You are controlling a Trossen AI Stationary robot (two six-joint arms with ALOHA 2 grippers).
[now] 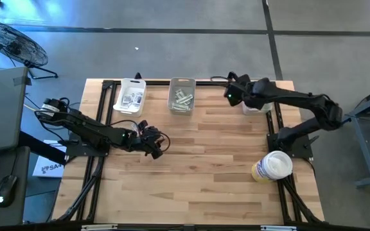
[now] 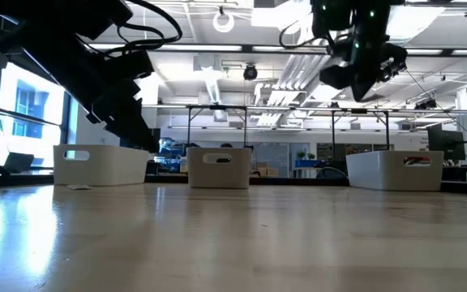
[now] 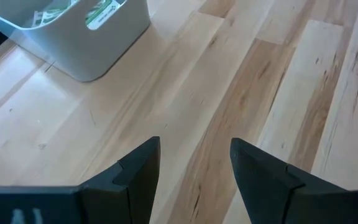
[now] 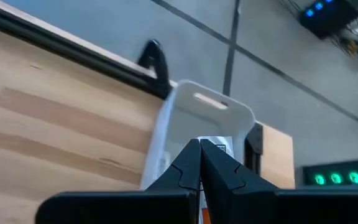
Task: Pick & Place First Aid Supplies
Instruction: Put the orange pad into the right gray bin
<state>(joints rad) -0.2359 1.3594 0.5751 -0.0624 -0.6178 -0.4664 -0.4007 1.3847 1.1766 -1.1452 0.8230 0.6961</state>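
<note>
White packets lie in the left bin (image 1: pixel 132 95) and pale green strips in the middle bin (image 1: pixel 182 96), which also shows in the left wrist view (image 3: pixel 86 43). My left gripper (image 1: pixel 157 144) is open and empty over bare wood (image 3: pixel 194 158), near the middle bin. My right gripper (image 1: pixel 234 90) is raised at the far right, beside the right bin (image 4: pixel 204 118), and its fingers (image 4: pixel 199 163) are shut. A thin reddish sliver, seemingly a packet (image 4: pixel 201 214), shows between them. Its white end shows in front of that bin. My right gripper pinches what looks like a thin packet between its two fingers; a reddish sliver (image 4: pixel 201 214) shows far back in the gap, and a white printed end beyond the fingertips. The fingers hide which part they have. The gripper is high above the table (image 2: pixel 355 77), and the packet sticks out beyond its fingertips.
A white-and-yellow round tub (image 1: pixel 272 167) stands near the right arm's base. The three bins line the far edge (image 2: pixel 220 169). A black frame runs round the table's edges (image 1: pixel 101 115). Bare wood fills the middle and the near half.
</note>
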